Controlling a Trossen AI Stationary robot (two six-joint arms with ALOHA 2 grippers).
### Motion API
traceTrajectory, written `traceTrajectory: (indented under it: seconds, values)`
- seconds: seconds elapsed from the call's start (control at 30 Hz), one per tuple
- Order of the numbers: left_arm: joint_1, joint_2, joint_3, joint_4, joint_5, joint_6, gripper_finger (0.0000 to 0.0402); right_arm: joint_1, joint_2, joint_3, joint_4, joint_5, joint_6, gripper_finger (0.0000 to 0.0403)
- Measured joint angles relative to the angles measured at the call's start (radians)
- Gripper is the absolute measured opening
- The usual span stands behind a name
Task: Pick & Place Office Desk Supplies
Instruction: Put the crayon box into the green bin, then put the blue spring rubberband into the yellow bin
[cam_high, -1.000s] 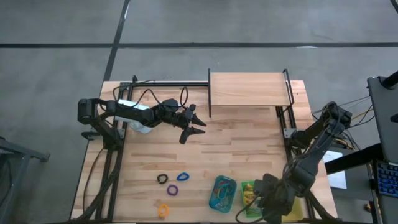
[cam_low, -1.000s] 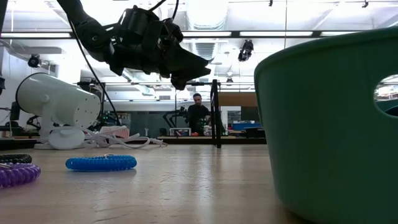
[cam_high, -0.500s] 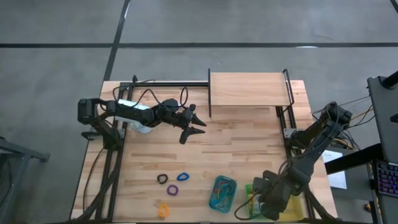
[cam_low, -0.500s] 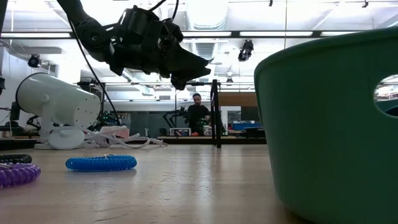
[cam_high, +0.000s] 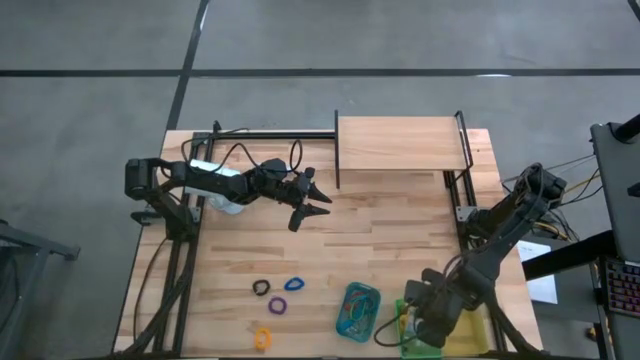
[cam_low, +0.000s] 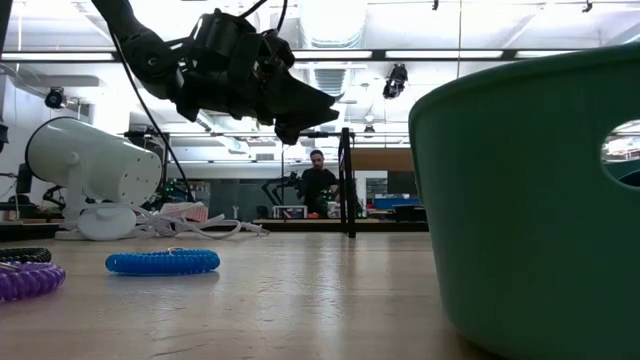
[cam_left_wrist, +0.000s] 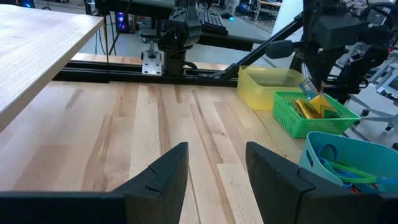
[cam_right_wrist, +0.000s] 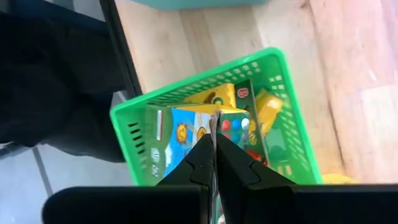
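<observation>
My right gripper (cam_right_wrist: 214, 138) is shut on a yellow-and-green crayon box (cam_right_wrist: 186, 134) over the green tray (cam_high: 400, 304) at the near right, which holds more boxes (cam_right_wrist: 268, 112). On the near table lie the black (cam_high: 261, 288), blue (cam_high: 294, 284), purple (cam_high: 277, 306) and orange (cam_high: 262, 338) loops. More loops lie in the teal tray (cam_high: 358, 310). My left gripper (cam_high: 312, 208) hangs open above the far middle of the table, with nothing between its fingers. My right gripper pinches a thin upper edge of the crayon box (cam_right_wrist: 214, 122) between its two fingertips, coming from above and pointing steeply down. The box hangs below the fingers (cam_left_wrist: 309, 88) with its lower part inside the green tray. I cannot tell whether it rests there.
A white lamp (cam_high: 222, 184) with its cord stands at the far left. A raised wooden shelf (cam_high: 400, 143) takes the far right. A yellow tray (cam_left_wrist: 268, 87) sits beside the green one. The table's middle is bare wood.
My right gripper has sunk toward the green tray with the crayox box still shut between its fingers, tipping a little. My left arm has kept still.
</observation>
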Motion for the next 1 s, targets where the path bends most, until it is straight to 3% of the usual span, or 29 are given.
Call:
traceTrajectory:
  seconds: [0.43, 0.8, 1.0]
  values:
    - [0.000, 0.000, 0.000, 0.000, 0.000, 0.000, 0.0166, -0.042, -0.004, -0.043, 0.005, 0.001, -0.012, 0.0011]
    - [0.000, 0.000, 0.000, 0.000, 0.000, 0.000, 0.0166, -0.042, -0.008, -0.044, 0.003, 0.056, -0.043, 0.0098]
    - [0.000, 0.000, 0.000, 0.000, 0.000, 0.000, 0.0166, -0.042, -0.009, -0.044, -0.029, 0.056, -0.062, 0.0109]
